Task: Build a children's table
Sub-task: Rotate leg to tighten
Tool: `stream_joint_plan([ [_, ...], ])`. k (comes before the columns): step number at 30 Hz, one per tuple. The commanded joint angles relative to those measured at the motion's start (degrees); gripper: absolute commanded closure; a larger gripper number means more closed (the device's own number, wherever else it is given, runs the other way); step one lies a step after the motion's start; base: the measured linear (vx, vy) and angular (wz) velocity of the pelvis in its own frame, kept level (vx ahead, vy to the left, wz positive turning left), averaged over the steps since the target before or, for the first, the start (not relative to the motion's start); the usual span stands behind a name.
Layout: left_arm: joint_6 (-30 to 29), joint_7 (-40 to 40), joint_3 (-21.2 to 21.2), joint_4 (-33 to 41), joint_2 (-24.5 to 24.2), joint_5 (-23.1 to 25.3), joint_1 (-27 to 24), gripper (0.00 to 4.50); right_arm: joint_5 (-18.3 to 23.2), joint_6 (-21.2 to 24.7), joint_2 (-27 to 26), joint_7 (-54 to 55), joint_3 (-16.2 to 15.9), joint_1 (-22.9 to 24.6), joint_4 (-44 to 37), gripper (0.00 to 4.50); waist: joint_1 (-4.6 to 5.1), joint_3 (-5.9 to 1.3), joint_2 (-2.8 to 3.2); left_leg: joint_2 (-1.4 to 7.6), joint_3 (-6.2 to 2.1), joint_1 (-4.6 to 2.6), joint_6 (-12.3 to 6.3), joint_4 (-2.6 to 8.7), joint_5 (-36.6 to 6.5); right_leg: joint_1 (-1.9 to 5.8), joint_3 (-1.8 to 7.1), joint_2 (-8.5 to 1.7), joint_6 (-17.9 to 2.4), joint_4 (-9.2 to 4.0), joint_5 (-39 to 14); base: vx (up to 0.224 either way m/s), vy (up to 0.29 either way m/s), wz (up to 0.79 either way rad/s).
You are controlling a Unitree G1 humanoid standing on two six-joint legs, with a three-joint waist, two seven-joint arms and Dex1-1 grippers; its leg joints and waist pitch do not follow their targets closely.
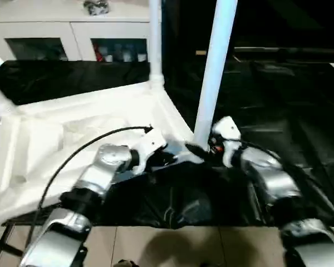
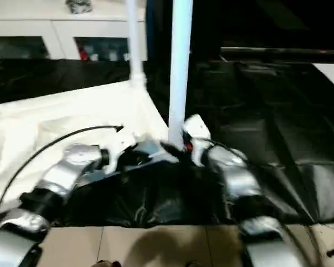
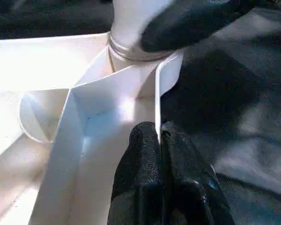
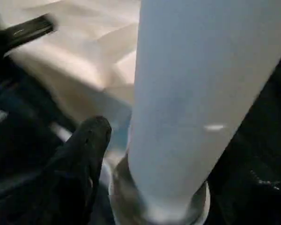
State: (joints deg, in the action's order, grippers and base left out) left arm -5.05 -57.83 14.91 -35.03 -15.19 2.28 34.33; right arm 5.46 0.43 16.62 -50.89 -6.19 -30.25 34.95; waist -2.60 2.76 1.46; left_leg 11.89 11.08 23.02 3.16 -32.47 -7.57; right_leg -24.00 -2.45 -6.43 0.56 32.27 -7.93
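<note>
Background: white cabinets [image 1: 72, 39] stand behind the black-covered work table [image 1: 278, 111], where you see the tabletop [image 1: 72, 144] lying upside down.
Head views: the near leg [image 1: 214, 72] stands upright in the near corner socket; another leg [image 1: 155, 39] stands at the far corner. Both grippers meet at the near corner.
Left wrist view: the left gripper [image 3: 160, 140] is pinched together on the thin rim of the tabletop, just beside the socket. You see here the ribs and the seated collar, which the head views hide.
Right wrist view: the right gripper has one finger [image 4: 91, 140] beside the leg base; its jaws stand apart, not clamping.
Handling: I judge the plastic light, stiff and smooth. Hold the leg low, near the flared end.
</note>
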Motion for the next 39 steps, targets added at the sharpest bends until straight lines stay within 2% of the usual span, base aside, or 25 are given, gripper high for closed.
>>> stream_joint_plan([
  [1,2.1,-2.9,0.5,2.8,0.3,-2.1,0.4,4.50,1.6,1.5,0.9,-4.1,-1.6,0.6,-2.5,1.23,-0.27,-4.15,-0.24,0.71,0.05,-1.89,-2.58,3.65,-22.1,2.22,0.50,-0.49,-11.3,-3.21,-17.5,0.000,0.000,0.00],
  [4,1.4,-6.3,1.0,3.9,-0.7,-2.8,0.1,4.50,1.9,2.5,2.3,-6.9,-2.2,1.7,-5.0,1.23,-0.71,-4.24,-0.42,0.72,0.11,-1.74,-2.57,3.57,-21.0,2.45,0.51,-0.53,-11.4,-2.97,-16.6,0.000,0.000,0.00],
  [5,1.1,-7.9,1.3,4.2,-1.3,-3.1,0.2,4.50,1.9,3.5,2.8,-8.7,-2.7,2.0,-5.9,1.40,-0.81,-4.30,0.02,0.73,0.07,-1.71,-2.56,3.58,-20.5,2.47,0.50,-0.56,-11.7,-2.84,-16.0,0.000,0.000,0.00],
  [6,0.9,-8.6,1.4,4.4,-1.6,-3.2,0.2,4.50,1.9,4.0,3.1,-9.6,-3.1,2.1,-6.3,1.40,-0.86,-4.30,-0.16,0.71,0.15,-1.73,-2.59,3.52,-20.4,2.46,0.48,-0.46,-11.8,-2.92,-15.7,0.000,0.000,0.00],
  [7,0.9,-8.7,1.4,4.4,-1.6,-3.2,0.2,4.50,1.9,4.0,3.1,-9.7,-3.1,2.1,-6.3,1.50,-1.07,-4.26,-0.17,0.80,0.27,-1.99,-2.55,3.46,-20.7,2.20,0.59,-0.42,-12.0,-2.89,-15.6,0.000,0.000,0.00],
  [10,1.1,-9.1,1.4,3.9,-2.2,-3.0,0.6,4.50,1.7,3.9,3.5,-10.5,-3.6,2.0,-6.5,1.68,-1.30,-4.20,-0.23,0.80,0.35,-2.13,-2.05,3.31,-21.5,1.97,0.80,-0.50,-12.1,-2.84,-16.6,0.000,0.000,0.00],
  [13,1.2,-9.7,1.4,3.5,-2.7,-2.7,0.9,4.50,1.7,4.6,3.8,-11.3,-4.2,2.1,-6.9,1.99,-1.39,-4.25,-0.29,0.75,0.16,-1.83,-1.65,3.45,-20.9,2.30,0.69,-0.57,-11.4,-2.67,-17.0,0.000,0.000,0.00],
  [18,0.6,-10.7,1.6,3.6,-3.3,-2.8,0.8,4.50,1.5,5.8,4.4,-12.9,-4.9,2.4,-7.9,2.41,-1.41,-4.12,-0.36,0.73,0.12,-1.83,-1.44,3.54,-21.6,2.24,0.67,-0.52,-10.8,-2.80,-18.7,0.000,0.000,0.00],
  [22,0.4,-10.3,1.6,3.8,-3.0,-2.8,0.6,4.50,1.8,6.2,4.4,-13.3,-5.1,2.9,-8.1,2.54,-1.31,-4.10,-0.62,0.72,0.07,-1.86,-1.06,3.56,-22.2,2.13,0.72,-0.60,-10.1,-2.97,-20.4,0.000,0.000,0.00],
  [24,0.2,-9.7,1.4,3.6,-2.7,-2.8,0.6,4.50,2.1,6.4,4.1,-13.0,-4.9,3.1,-8.0,2.54,-1.37,-4.09,-0.56,0.72,0.11,-1.97,-1.10,3.52,-22.2,2.02,0.77,-0.62,-9.9,-3.05,-20.7,0.000,0.000,0.00],
  [28,-1.0,-3.4,0.6,1.5,-0.8,-1.0,1.9,4.50,2.7,6.9,1.1,-8.7,-3.7,3.7,-7.1,2.55,-1.34,-4.09,-0.64,0.72,0.12,-1.85,-1.17,3.52,-21.7,2.06,0.81,-0.59,-10.2,-2.96,-19.9,0.000,0.000,0.00],
  [30,-2.0,0.2,0.1,0.4,0.2,-0.2,2.8,4.50,2.4,7.0,-0.9,-5.0,-2.9,3.6,-5.9,2.55,-1.29,-3.99,-0.64,0.58,0.01,-1.90,-0.64,3.59,-22.6,1.99,0.74,-0.65,-9.4,-3.23,-22.1,0.000,0.000,0.00],
  [33,-4.6,8.8,-1.3,-2.1,3.1,1.1,4.8,4.50,0.7,6.7,-5.9,5.9,-1.1,2.1,-1.3,2.55,-0.80,-3.88,-0.49,0.37,-0.20,-2.19,0.85,3.61,-24.6,1.54,0.59,-0.78,-8.1,-3.66,-26.4,0.000,0.000,0.00],
  [34,-4.6,8.8,-1.3,-2.1,3.1,1.1,4.8,4.50,0.7,6.7,-5.9,5.9,-1.1,2.1,-1.3,2.55,-0.39,-3.77,-0.56,0.26,-0.22,-2.09,1.06,3.65,-25.3,1.46,0.54,-0.70,-7.9,-3.81,-27.5,0.000,0.000,0.00],
  [35,-5.5,11.2,-1.8,-2.8,4.2,1.2,5.3,4.50,-0.1,6.1,-7.5,10.2,-0.4,1.2,0.9,2.55,-0.08,-3.70,-0.58,0.13,-0.40,-2.08,1.17,3.60,-26.5,1.46,0.31,-0.75,-6.5,-4.27,-30.3,0.000,0.000,0.00],
  [38,-6.6,16.8,-3.0,-4.3,6.7,1.4,6.8,4.50,-0.3,5.3,-11.8,21.4,2.7,-1.9,6.7,2.55,0.65,-3.72,-0.51,-0.02,-0.76,-2.16,1.41,3.60,-27.6,1.37,-0.06,-0.72,-5.4,-4.71,-32.7,0.000,0.000,0.00],
  [39,-6.6,16.8,-3.0,-4.3,6.7,1.4,6.8,4.50,-0.3,5.3,-11.8,21.4,2.7,-1.9,6.7,2.55,0.93,-3.64,-0.45,-0.06,-0.70,-2.19,1.37,3.56,-28.1,1.08,-0.04,-0.65,-5.5,-4.82,-32.9,0.000,0.000,0.00],
])
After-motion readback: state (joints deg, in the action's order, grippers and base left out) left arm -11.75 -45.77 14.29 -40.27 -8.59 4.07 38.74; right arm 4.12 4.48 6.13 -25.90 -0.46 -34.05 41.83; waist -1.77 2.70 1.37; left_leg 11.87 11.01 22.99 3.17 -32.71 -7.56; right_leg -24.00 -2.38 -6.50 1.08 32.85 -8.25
